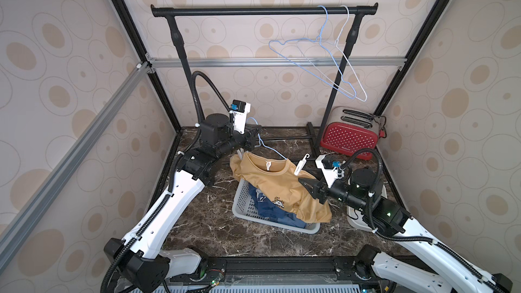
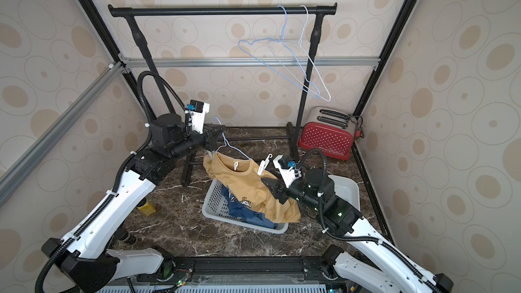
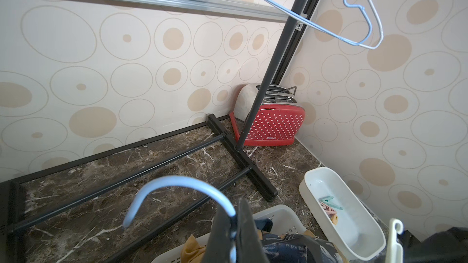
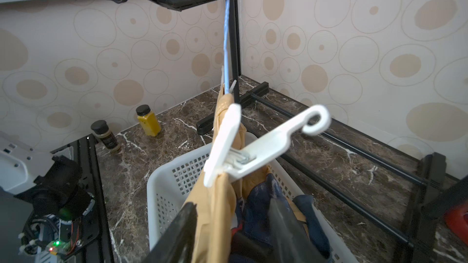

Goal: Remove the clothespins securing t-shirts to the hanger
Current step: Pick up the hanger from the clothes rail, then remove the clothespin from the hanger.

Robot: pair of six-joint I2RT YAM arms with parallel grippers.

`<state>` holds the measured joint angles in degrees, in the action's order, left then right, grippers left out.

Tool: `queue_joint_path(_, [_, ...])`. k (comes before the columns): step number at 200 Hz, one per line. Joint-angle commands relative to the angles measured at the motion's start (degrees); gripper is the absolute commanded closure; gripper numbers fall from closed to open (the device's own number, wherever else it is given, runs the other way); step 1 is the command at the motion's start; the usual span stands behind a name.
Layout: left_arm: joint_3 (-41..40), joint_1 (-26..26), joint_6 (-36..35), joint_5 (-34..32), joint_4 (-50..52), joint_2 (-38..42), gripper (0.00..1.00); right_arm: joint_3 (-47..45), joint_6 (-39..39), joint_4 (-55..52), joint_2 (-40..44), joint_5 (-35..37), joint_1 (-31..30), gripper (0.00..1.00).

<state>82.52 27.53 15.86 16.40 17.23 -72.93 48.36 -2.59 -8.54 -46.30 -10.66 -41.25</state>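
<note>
Open marble tabletop (image 1: 203, 229) in front of basket (image 1: 242, 196), rack base (image 3: 256, 177) and toaster (image 1: 349, 136) crowding the back

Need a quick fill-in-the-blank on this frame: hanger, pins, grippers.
1. The left gripper is shut on the ___ hanger.
2. The white clothespin pins the ___ t-shirt to that hanger.
3. The right gripper has its jaws ___.
4. The teal and pink clothespins lie in the white ___, beside the basket.
Missing words: blue; yellow; open; tray.
</note>
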Motion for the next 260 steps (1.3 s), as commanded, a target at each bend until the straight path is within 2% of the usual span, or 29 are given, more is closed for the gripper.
queue_joint_path(1, [-0.7, 0.1, -3.5, 0.6, -2.0, 2.5, 1.00, 3.8, 1.2, -3.9, -0.8, -1.9, -0.3, 0.31])
queue_joint_path(35, [-2.5, 0.1, -4.7, -0.4, -2.6, 3.7, 1.00, 11.9, 1.1, -13.5, -4.3, -2.6, -0.3, 0.05])
queue_joint_path(51, [-3.1, 0.1, -5.3, -0.8, -3.3, 4.1, 1.00, 18.0, 0.8, -21.7, -8.0, -2.9, -0.4, 0.00])
queue_joint_path(71, [-4.3, 1.3, -8.0, -2.0, -4.7, 4.7, 1.00, 26.6, -0.6, -33.3, -13.6, -2.3, -0.4, 0.00])
queue_joint_path(104, [-7.2, 6.4, -18.4, -4.1, -7.7, 5.0, 1.00, 43.2, -2.1, -54.6, -24.3, 0.7, -0.4, 0.00])
queue_joint_path(129, [-8.3, 7.5, -19.8, -3.9, -9.7, 4.6, 1.00, 49.5, -2.4, -62.4, -28.6, -0.5, -0.4, 0.00])
queue_joint_path(178, [-10.2, 8.3, -20.8, -5.1, -12.1, 5.5, 1.00, 51.6, -4.7, -67.5, -32.4, -2.7, -0.4, 0.02])
queue_joint_path(215, [-11.2, 8.4, -20.8, -5.4, -12.5, 5.9, 1.00, 45.8, -7.5, -61.6, -30.7, -7.7, -0.4, 0.12])
queue_joint_path(260, [-11.8, 8.4, -20.2, -5.2, -12.9, 6.0, 1.00, 41.8, -8.4, -55.6, -30.9, -11.8, -0.4, 0.17])
